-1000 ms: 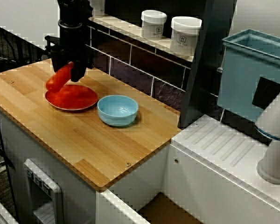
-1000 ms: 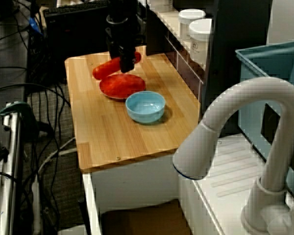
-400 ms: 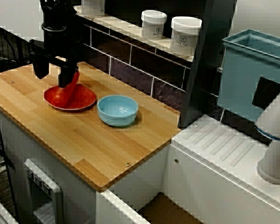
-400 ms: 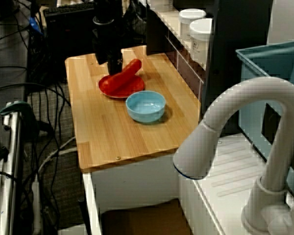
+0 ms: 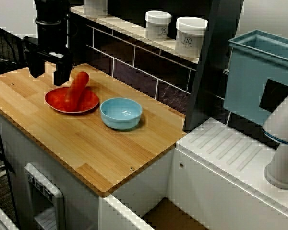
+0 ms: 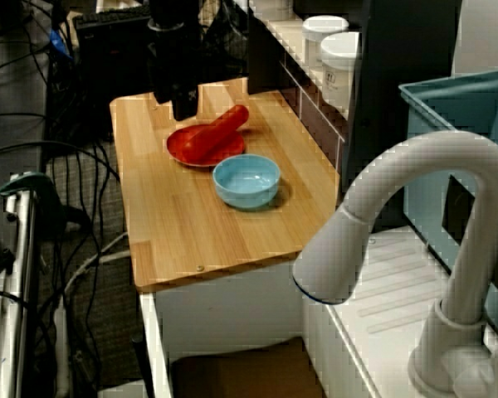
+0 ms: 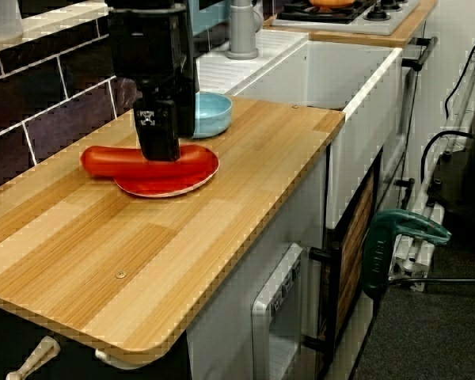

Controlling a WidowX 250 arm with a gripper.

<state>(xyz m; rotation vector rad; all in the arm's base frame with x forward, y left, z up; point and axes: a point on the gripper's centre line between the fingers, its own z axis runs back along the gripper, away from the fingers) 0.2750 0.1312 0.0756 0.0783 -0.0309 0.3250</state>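
At the left, in the view facing the tiled wall, a black gripper (image 5: 49, 77) is hanging over the back corner of a wooden counter (image 5: 86, 143), its two fingers standing wide apart with nothing between them. Just to its right a red sausage (image 5: 77, 90) is lying across a red plate (image 5: 89, 103), one end resting in the dish and the other poking out past the rim toward the wall. In the low view along the counter a finger is showing in front of the sausage (image 7: 103, 161), and whether the two are touching cannot be told. By the look of it, the step in hand is the letting-go, with the sausage lying on the plate. Drawing away would call for a straight lift, so that the near finger is not nudging the overhanging end. Further right a blue bowl (image 5: 121, 113) is sitting just beside the plate, then two white jars (image 5: 158, 24) on a shelf, a teal tub (image 5: 259, 72) and a white tap (image 5: 283, 143).
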